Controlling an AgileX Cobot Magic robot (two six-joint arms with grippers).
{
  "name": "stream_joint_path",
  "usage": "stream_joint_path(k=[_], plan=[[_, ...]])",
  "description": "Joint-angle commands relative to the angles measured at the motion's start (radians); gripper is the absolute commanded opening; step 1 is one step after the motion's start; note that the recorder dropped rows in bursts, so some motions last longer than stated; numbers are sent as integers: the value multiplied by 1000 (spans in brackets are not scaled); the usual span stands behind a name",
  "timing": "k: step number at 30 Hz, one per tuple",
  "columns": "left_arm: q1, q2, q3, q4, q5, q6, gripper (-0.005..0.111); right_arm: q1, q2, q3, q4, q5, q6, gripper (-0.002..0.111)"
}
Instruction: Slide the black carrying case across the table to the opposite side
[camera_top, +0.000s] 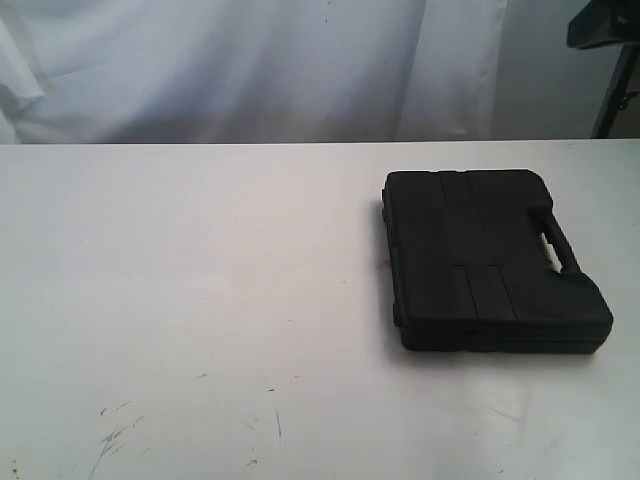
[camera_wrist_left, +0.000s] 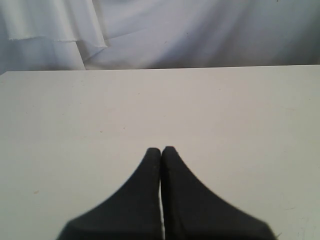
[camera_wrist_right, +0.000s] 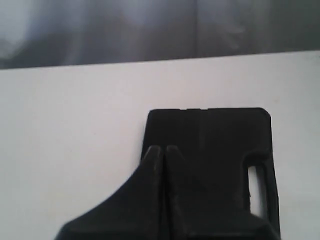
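Ahead of the right gripper (camera_wrist_right: 164, 148), whose fingertips are pressed together on nothing, the black carrying case (camera_top: 495, 262) lies flat and lid-up on the table (camera_top: 200, 280). No gripper shows at the case in the exterior view, so they are judged apart.

The shell looks like rigid moulded plastic. Its weight depends on contents that cannot be seen, so assume it is moderately heavy. The broad underside should slide on the smooth top but will likely pivot if pushed off-centre.

Recommended contact: push low on the side wall carrying the handle (camera_top: 556, 243), which faces away from the left gripper (camera_wrist_left: 161, 149), near that wall's middle. The left gripper, also pressed together and empty, sits over bare table with the case outside its view.
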Motion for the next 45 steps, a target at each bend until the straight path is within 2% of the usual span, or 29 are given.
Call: stream_joint_path(k=[1, 9, 16, 30, 33, 37, 39, 42, 45], plan=[[0, -3, 4, -6, -6, 0, 0, 19, -171, 141, 19, -136, -9, 0], [0, -3, 4, -6, -6, 0, 0, 36, -424, 288, 19, -146, 3, 0], [0, -3, 4, -6, -6, 0, 0, 36, -571, 290, 19, 70, 55, 0], [0, -3, 4, -6, -6, 0, 0, 33, -751, 290, -137, 72, 36, 0], [0, -3, 4, -6, -6, 0, 0, -14, -789, 296, -142, 69, 36, 0], [0, -3, 4, -6, -6, 0, 0, -121, -862, 366, -142, 18, 36, 0], [0, -3, 4, -6, -6, 0, 0, -181, -942, 444, -142, -72, 36, 0], [0, -3, 4, -6, -6, 2, 0, -201, -1083, 594, -142, -248, 28, 0], [0, -3, 4, -6, -6, 2, 0, -201, -1180, 695, -151, -299, 33, 0]])
